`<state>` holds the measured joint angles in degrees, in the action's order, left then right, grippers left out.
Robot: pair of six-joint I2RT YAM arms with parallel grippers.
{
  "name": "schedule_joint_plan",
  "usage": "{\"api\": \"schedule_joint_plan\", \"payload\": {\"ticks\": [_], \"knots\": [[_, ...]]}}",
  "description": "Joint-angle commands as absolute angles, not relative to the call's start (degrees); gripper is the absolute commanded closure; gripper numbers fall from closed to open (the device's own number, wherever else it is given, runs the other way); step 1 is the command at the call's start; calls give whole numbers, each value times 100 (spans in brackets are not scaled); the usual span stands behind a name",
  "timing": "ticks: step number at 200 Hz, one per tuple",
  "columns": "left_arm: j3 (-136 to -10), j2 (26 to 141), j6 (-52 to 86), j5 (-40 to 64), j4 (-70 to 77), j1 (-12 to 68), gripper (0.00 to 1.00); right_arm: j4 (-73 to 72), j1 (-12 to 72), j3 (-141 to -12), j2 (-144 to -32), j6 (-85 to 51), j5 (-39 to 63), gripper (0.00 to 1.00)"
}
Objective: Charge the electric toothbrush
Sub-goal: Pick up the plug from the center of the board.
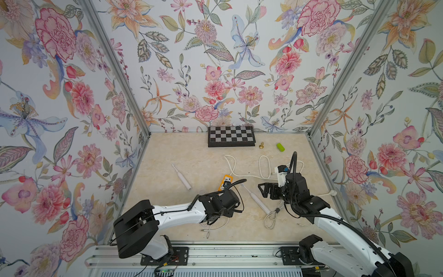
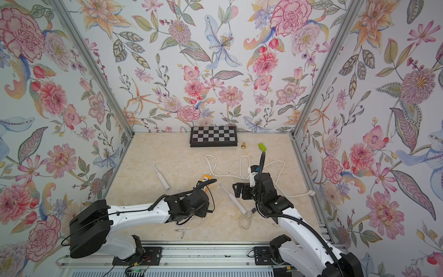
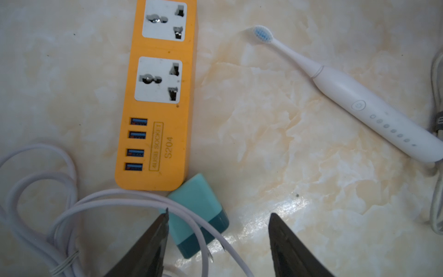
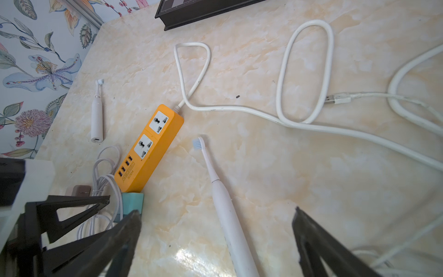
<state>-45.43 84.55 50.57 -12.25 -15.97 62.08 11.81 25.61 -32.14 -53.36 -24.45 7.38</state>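
Observation:
Two white electric toothbrushes lie on the marble table in both top views, one at the left (image 1: 181, 177) and one in the middle (image 1: 255, 199). My right gripper (image 4: 217, 210) hangs open over the middle toothbrush (image 4: 227, 215), whose handle runs between the jaws untouched. The orange power strip (image 3: 155, 100) has several USB ports. At its end sits a teal charger block (image 3: 196, 213) with a thin white cable (image 3: 96, 203) across it. My left gripper (image 3: 219, 214) is open above the block and cable, holding neither. In the top views the left wrist hides most of the strip (image 1: 226, 179).
A chessboard (image 1: 231, 136) lies at the back wall with a gold pawn (image 1: 261, 145) and a green piece (image 1: 280, 147) beside it. The strip's thick white cord (image 1: 263, 165) loops across the middle. A loose USB plug (image 4: 335, 98) and a bundled cable (image 1: 272, 215) lie near the right arm.

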Motion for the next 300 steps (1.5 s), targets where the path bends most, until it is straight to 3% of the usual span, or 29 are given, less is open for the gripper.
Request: {"api": "schedule_joint_plan", "payload": {"ticks": [1,69,89,159,194,214,300], "knots": [[-4607,8587,5931,-1609,-1827,6342,33,1311,2425,-3121,-5212,-2479,964,0],[-4315,8792,6517,-1778,-1587,6431,30,1361,2332,-3111,-5277,-2519,1424,0],[-4258,8832,6495,-1819,-1551,6426,38,1375,2349,-3144,-5278,-2569,1614,0],[-4474,9453,6365,-2024,-1592,6381,47,1388,2398,-3199,-5388,-2553,1732,0],[-4540,9477,6205,-2172,-1553,6395,61,1402,2433,-3191,-5384,-2673,1892,0],[-4403,9232,5820,-2109,-1296,6443,71,1451,2441,-3173,-5345,-2832,2118,0],[-3675,7997,3001,-1357,316,6466,79,887,2973,-3312,-5919,-4273,3750,0]]}}
